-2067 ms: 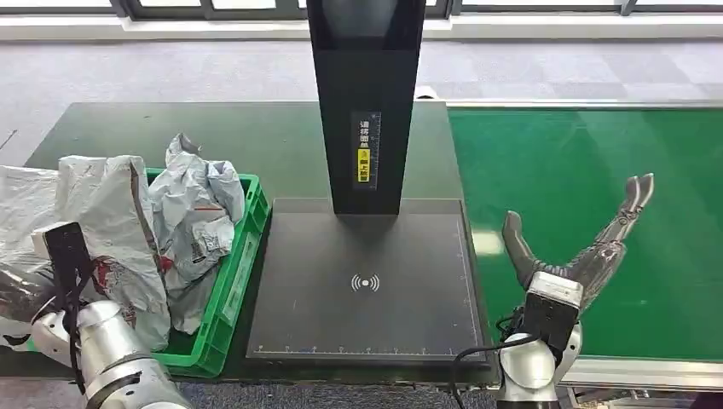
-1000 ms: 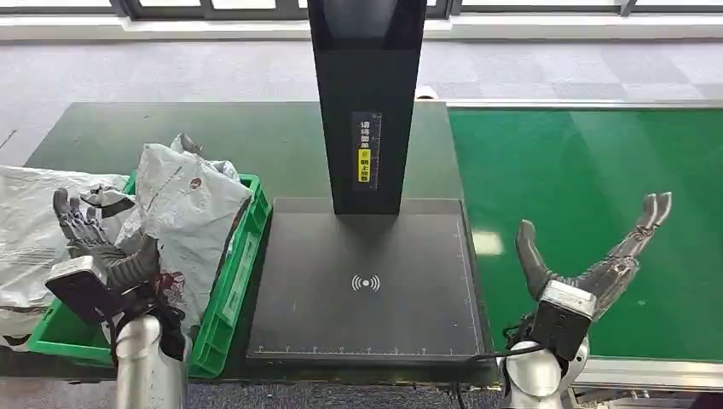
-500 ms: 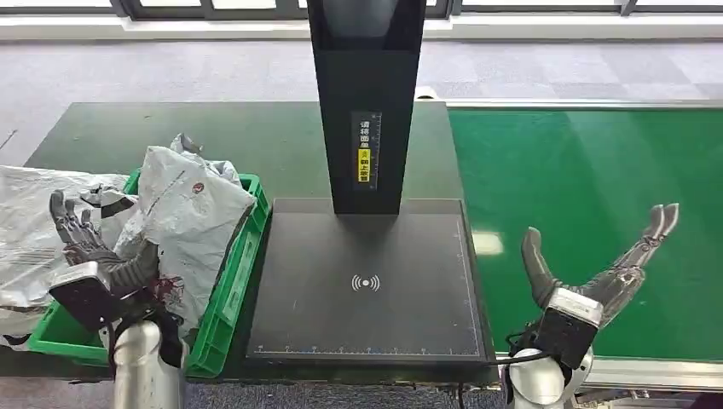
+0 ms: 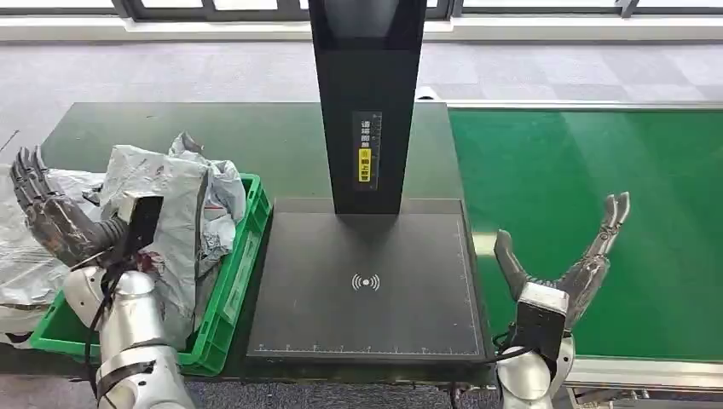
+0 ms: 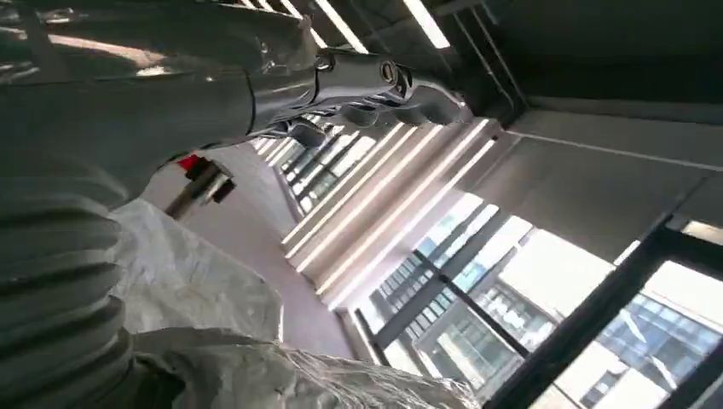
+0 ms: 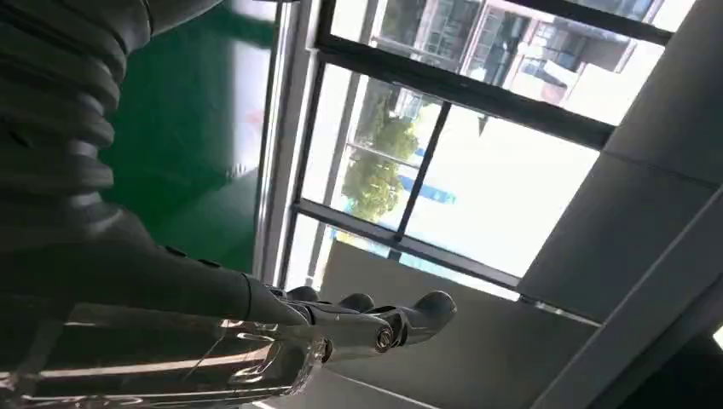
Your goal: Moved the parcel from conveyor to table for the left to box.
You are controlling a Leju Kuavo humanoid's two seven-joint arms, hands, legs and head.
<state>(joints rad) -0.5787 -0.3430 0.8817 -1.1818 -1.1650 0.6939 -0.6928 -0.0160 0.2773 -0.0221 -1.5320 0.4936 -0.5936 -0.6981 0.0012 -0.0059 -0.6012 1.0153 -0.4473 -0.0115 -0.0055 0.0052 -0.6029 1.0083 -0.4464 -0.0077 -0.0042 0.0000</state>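
Leftmost, the left hand (image 4: pixel 47 217) is raised with fingers spread, holding nothing, beside the grey parcel (image 4: pixel 170 221) heaped in the green crate (image 4: pixel 230 294). Rightward stands the black scanner stand (image 4: pixel 367 281); the right hand (image 4: pixel 567 268) hovers splayed and empty over the green conveyor (image 4: pixel 597 170).

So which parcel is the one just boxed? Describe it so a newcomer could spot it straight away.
Start at the dark table left of the green conveyor, then find the green crate at its left end. The parcel is the crumpled grey poly bag standing tallest in that crate, beside the open left hand; another grey bag stands just behind it to the right, and the others lie flatter, further left.
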